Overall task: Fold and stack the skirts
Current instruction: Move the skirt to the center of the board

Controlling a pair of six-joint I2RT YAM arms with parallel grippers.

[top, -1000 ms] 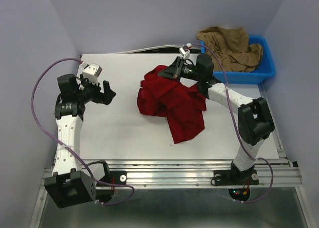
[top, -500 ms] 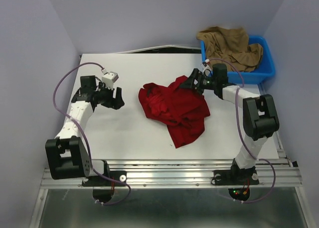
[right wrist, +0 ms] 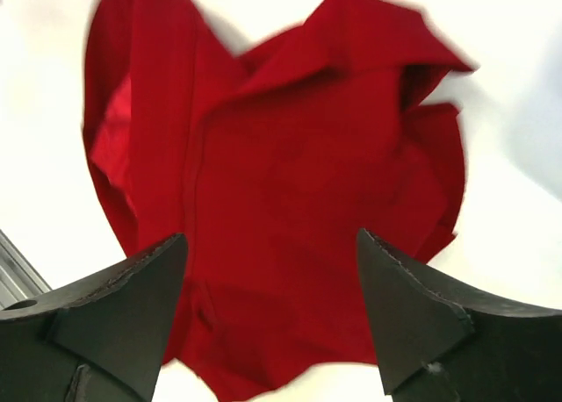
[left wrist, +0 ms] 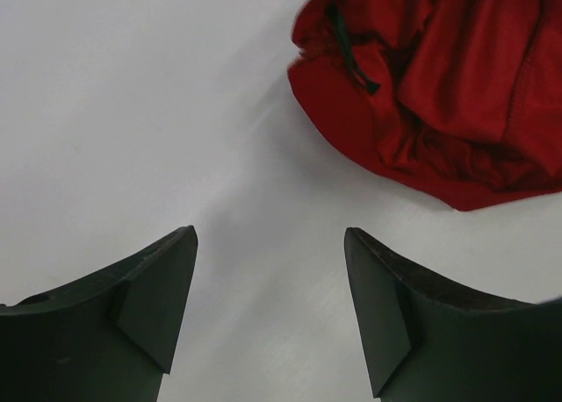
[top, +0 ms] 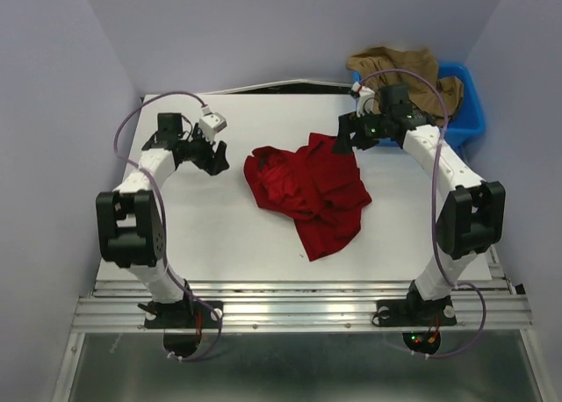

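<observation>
The red skirt (top: 307,191) is soft, matt, creased cloth; the tan skirt (top: 413,60) too. The bin (top: 470,121) is smooth blue plastic. The surface (top: 219,226) is smooth, matt white.

Crumpled red skirt (top: 307,191) on table (top: 219,231), tan skirt (top: 395,60) heaped in blue bin (top: 470,112)

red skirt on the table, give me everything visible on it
The red skirt is deep red soft cloth, unfolded, crumpled in a creased heap, one flap trailing toward the near edge. A thin dark loop shows by its left side. It lies mid-surface on the white table. The right end effector hangs open over its far corner, not gripping; the left end effector, open, stands apart from it.
</observation>
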